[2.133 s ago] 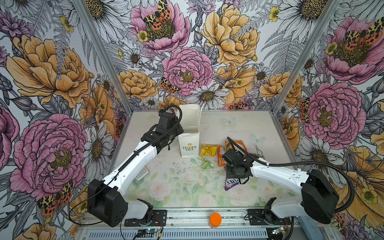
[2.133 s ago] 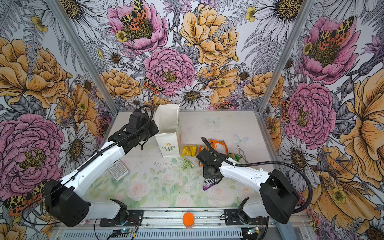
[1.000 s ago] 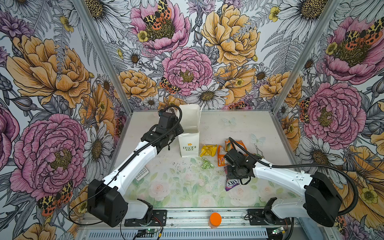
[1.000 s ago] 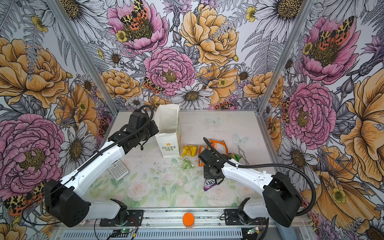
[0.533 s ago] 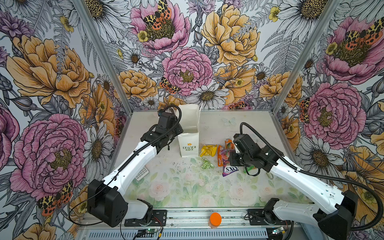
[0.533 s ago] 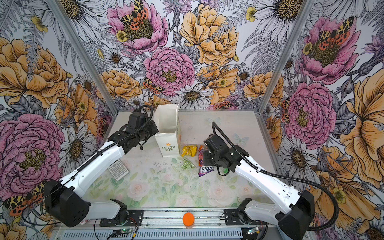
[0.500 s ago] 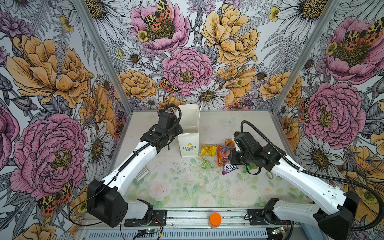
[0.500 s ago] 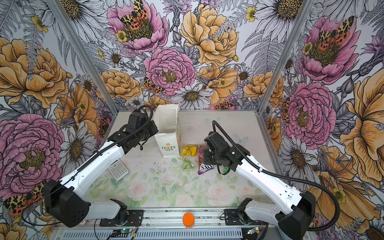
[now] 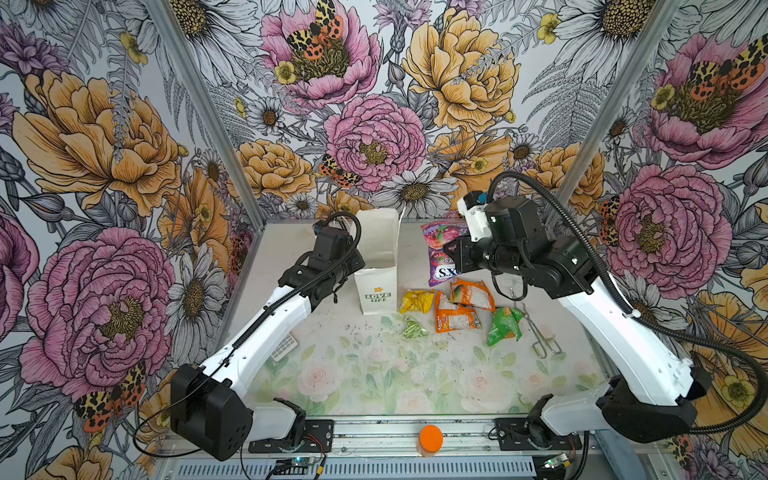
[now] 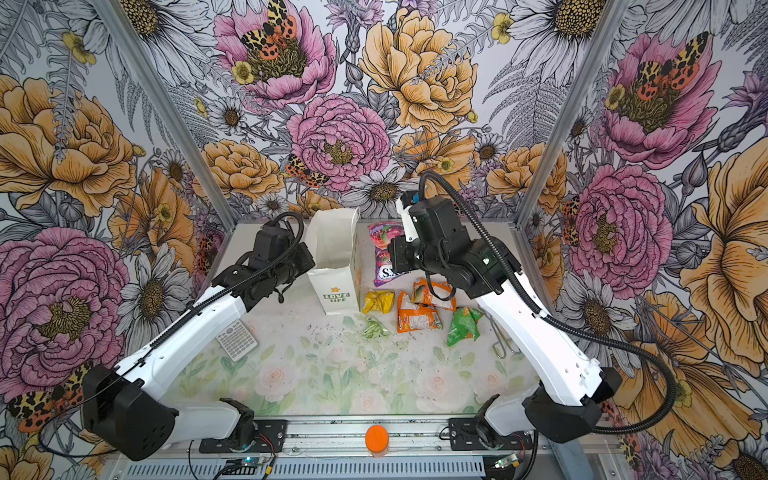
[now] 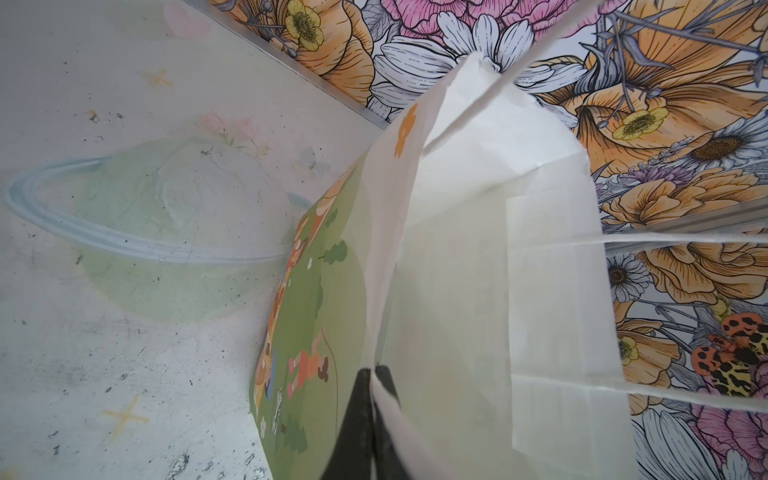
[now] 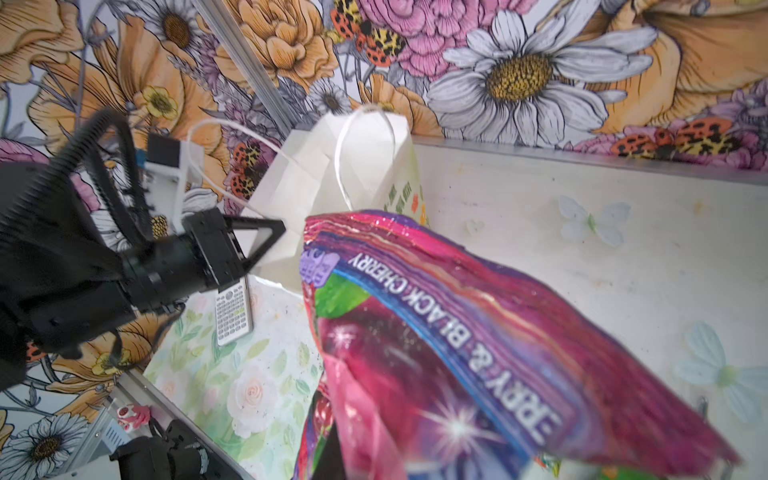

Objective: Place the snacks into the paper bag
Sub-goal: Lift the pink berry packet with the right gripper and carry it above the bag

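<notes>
The purple packet (image 9: 440,245) has been lifted off the table and carried up the frame by the right pincer (image 9: 452,258). A moment ago it was lying on the table, below the other snacks. The right pincer is shut tight on the packet's edge. The packet is now held just right of the paper bag (image 9: 376,266), in the upper middle of both top views. It has not yet been brought over the bag's mouth.

The left pincer (image 11: 374,376) has not been moved. It is kept shut on the bag's left wall, so the mouth is held open. It looks as if the packet only needs to be moved a little to the left and let go.

Five snacks are left on the table, right of the bag: a yellow packet (image 9: 417,300), an upper orange packet (image 9: 471,294), a lower orange packet (image 9: 455,319), a bright green packet (image 9: 505,326) and a small pale green packet (image 9: 411,330).

"LOVE LIFE" is printed in green on the bag, under a small orange flower. On the purple packet (image 12: 457,345), "BLACK CHERRY" can be read upside down in the right wrist view. In a top view only part of its name, an "X" and an "S", can be made out.
</notes>
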